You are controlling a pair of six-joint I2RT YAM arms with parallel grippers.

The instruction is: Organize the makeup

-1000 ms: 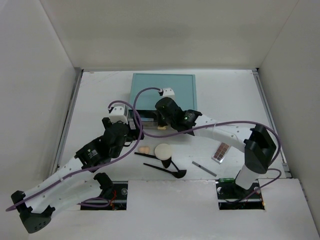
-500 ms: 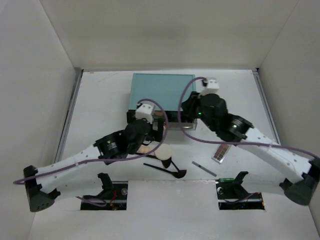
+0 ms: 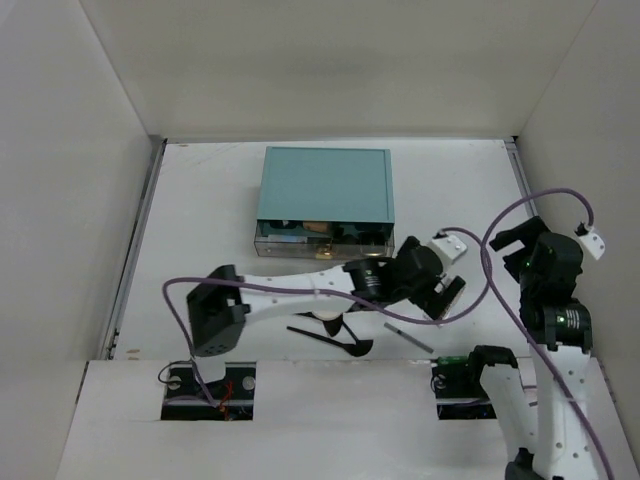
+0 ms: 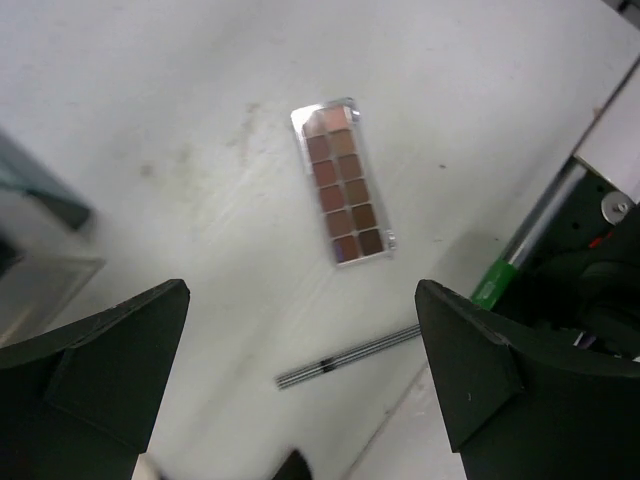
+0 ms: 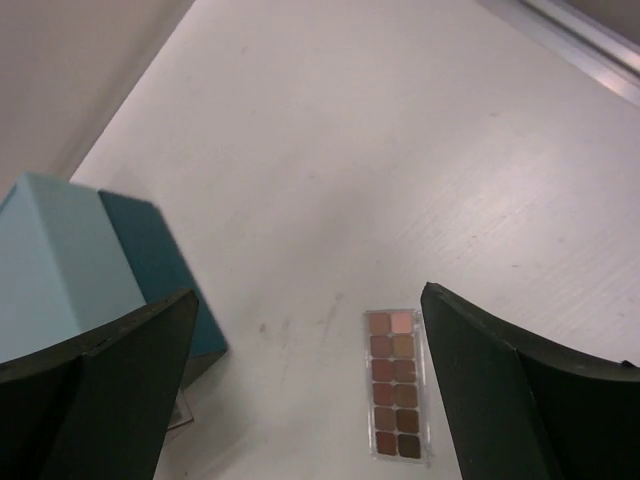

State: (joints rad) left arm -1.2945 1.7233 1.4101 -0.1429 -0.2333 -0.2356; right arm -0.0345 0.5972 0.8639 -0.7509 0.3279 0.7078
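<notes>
**A:** What's the biggest thing on the table?

**B:** The teal drawer box, up at twelve o'clock. Its clear drawer front faces six o'clock. I can't make out what sits behind it.

**A:** And the arms?

**B:** The left arm comes from seven o'clock and stretches across, ending at about four o'clock of the box. The right arm stands raised at the three o'clock edge.

**A:** How are the jaws?

**B:** The left gripper is spread wide with nothing in it, held above the table. The right gripper is the same, wide apart and empty, and up high.

**A:** Where's the makeup?

**B:** The palette lies flat on the table. In the left wrist view it's near twelve o'clock of the gap between the fingers; in the right wrist view it's about five o'clock. Neither gripper touches it.

**A:** Anything smaller?

**B:** The black brushes lie at six o'clock of the box. The pencil is at three o'clock of them and between seven and eight o'clock of the palette, apart from both.
</notes>
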